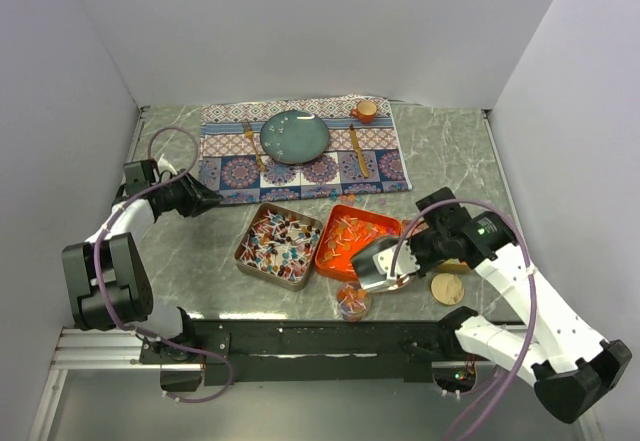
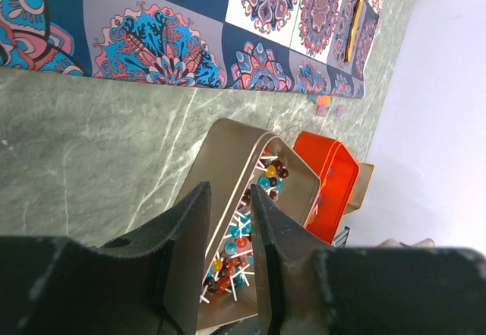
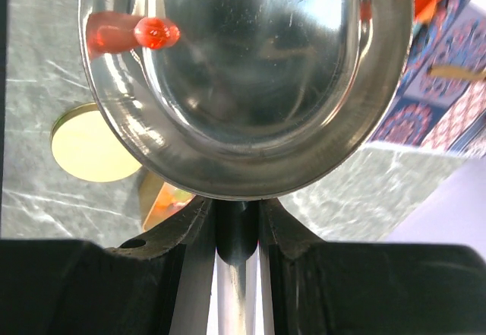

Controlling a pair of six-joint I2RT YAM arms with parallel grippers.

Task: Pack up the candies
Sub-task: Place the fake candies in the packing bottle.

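Orange-red candies (image 1: 345,238) lie in an orange tray (image 1: 383,220). Red-white-blue candies (image 1: 277,242) fill a metal tray (image 1: 244,252); they also show in the left wrist view (image 2: 235,240). A few loose pastel candies (image 2: 323,102) lie by the placemat's edge. My right gripper (image 1: 408,254) is shut on the handle of a silver metal scoop (image 1: 375,264), which hangs over the orange tray's near right corner. In the right wrist view the scoop (image 3: 250,84) holds one orange-red candy (image 3: 154,32). My left gripper (image 2: 229,192) is slightly open and empty, left of the metal tray.
A small jar (image 1: 352,303) with candies in it stands in front of the trays, and a round gold lid (image 1: 447,288) lies to its right. A patterned placemat (image 1: 225,176) at the back carries a teal plate (image 1: 295,136), cutlery and a small cup (image 1: 367,111).
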